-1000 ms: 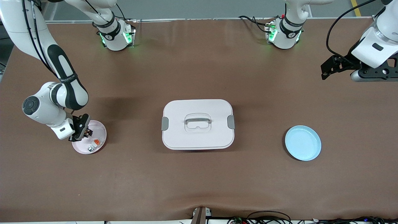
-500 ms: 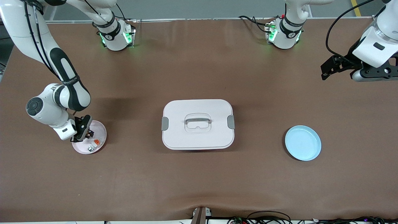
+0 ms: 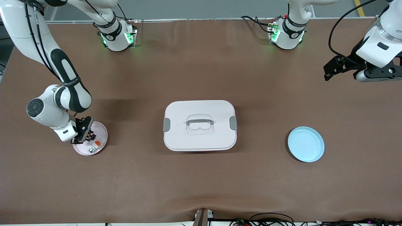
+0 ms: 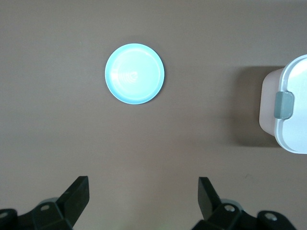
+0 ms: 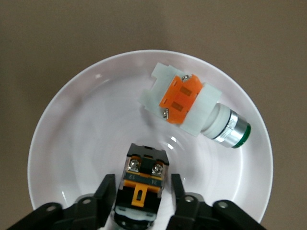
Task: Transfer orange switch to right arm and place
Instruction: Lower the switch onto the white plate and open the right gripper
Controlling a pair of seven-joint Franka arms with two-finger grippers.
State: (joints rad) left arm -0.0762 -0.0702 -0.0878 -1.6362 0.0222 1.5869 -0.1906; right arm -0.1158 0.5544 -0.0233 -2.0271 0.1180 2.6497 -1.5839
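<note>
orange switch (image 5: 142, 184) seen between right pincer (image 5: 142, 201) fingers in pink plate (image 5: 72, 143), grip or release cannot be told, left pincer (image 4: 144, 199) held wide open, empty, over worktop (image 3: 201, 182)

Table (image 3: 201, 182): brown, matte.
Middle: pale lidded box (image 3: 200, 125), grey side clips.
Toward left arm's end: light blue plate (image 3: 306, 144).
Toward right arm's end: pink plate (image 3: 102, 133), bearing small parts.
</note>
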